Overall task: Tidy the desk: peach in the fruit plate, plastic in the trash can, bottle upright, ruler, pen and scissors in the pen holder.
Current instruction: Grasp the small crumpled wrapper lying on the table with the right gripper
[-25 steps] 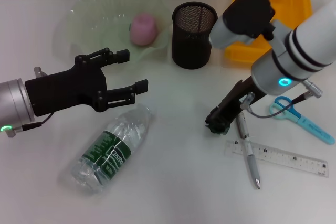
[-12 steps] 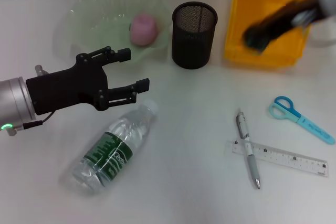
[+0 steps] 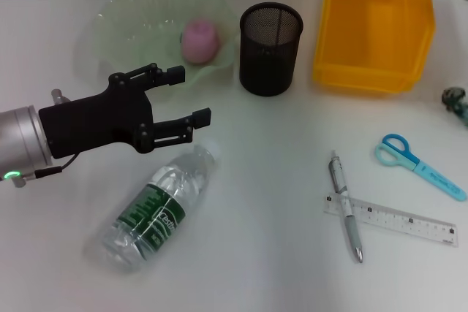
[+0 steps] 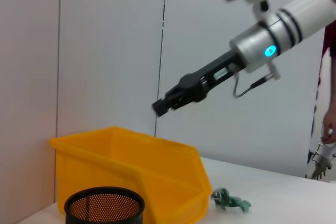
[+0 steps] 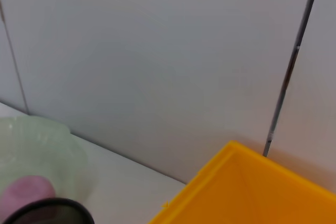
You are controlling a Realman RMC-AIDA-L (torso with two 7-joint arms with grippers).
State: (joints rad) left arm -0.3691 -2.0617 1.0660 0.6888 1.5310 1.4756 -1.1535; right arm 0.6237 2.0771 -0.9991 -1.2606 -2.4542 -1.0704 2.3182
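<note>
While the left gripper hovers w/ its fingers spread apart and nothing between them, just above the cap end of the bottle, it has barely shifted since the earlier frames. The right gripper has changed a lot: 1 s ago it was low over the table by the pen, half a sec ago it was swinging over the bin, and now it's raised above the yellow trash can, showing only as a dark tip at the head view's top edge. Can't tell if its fingers are apart or together.

Bottle lies on its side, directly below the left fingers. Beyond those fingers sits the green fruit plate w/ the pink peach in it. Past the fingertips, toward the right arm, stands the black mesh pen holder, then the trash can.

A crumpled green bit of plastic now lies on the table beside the trash can, outside it, well below the right gripper.

Well apart from both grippers: pen lying across one end of the clear ruler, scissors near them.

Count: 1 bottle, 1 peach, 1 plate, 1 holder, 1 can, 1 pen, 1 ruler, 1 scissors, 1 plastic scrap.
</note>
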